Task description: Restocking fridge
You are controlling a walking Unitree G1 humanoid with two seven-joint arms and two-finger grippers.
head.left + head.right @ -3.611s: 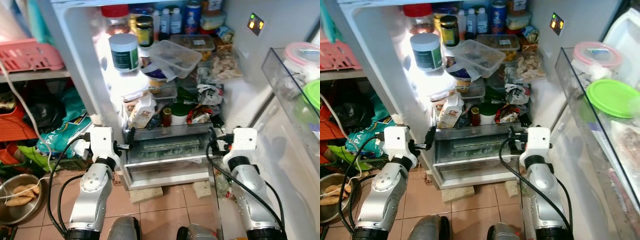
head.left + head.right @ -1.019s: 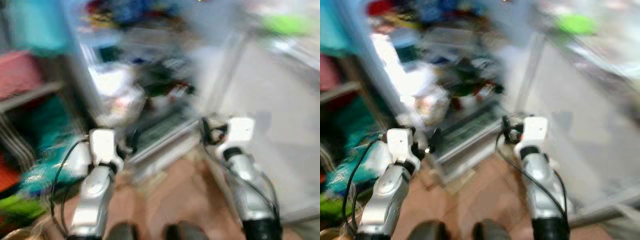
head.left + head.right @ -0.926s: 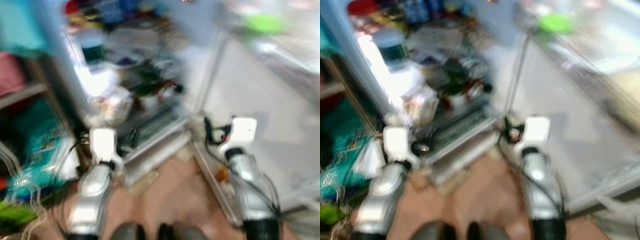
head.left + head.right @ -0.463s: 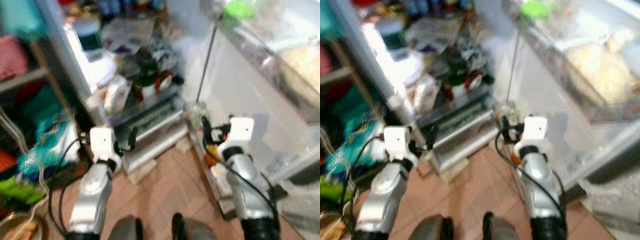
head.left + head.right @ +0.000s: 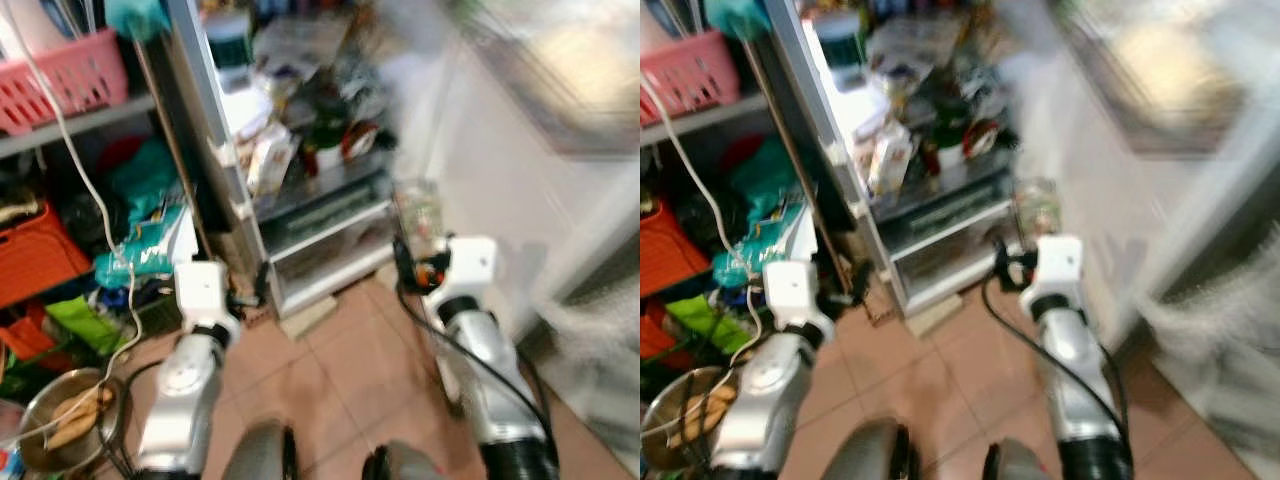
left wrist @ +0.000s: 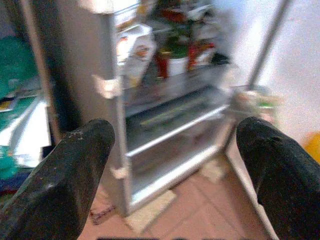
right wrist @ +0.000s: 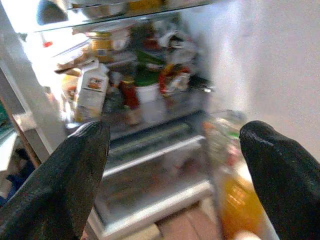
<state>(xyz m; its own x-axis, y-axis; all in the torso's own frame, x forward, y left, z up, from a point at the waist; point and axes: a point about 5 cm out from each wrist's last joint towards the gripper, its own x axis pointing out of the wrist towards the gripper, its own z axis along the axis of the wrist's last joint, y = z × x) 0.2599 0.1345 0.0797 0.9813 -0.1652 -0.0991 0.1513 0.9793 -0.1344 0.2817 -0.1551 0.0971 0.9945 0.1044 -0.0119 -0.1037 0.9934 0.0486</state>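
Fridge (image 5: 300, 150): seen standing open in the upper middle of the head view, somewhat blurred.
Shelves: crowded with jars, cartons and packets; a white carton (image 7: 90, 95) is seen upright at the shelf's left end.
Drawer (image 6: 170, 125): a clear crisper is seen closed beneath the lowest shelf.
Door (image 5: 520, 130): swung wide, at the frame's right.

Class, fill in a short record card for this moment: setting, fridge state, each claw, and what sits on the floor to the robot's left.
Setting: kitchen, brown tiled floor
Fridge: door open, shelves crowded, lit inside
Left claw: open, empty, pointed toward the fridge's lower drawers
Right claw: open, empty, facing the fridge shelves
Floor, robot's left: metal bowl holding pale food
Shelf, robot's left: pink basket
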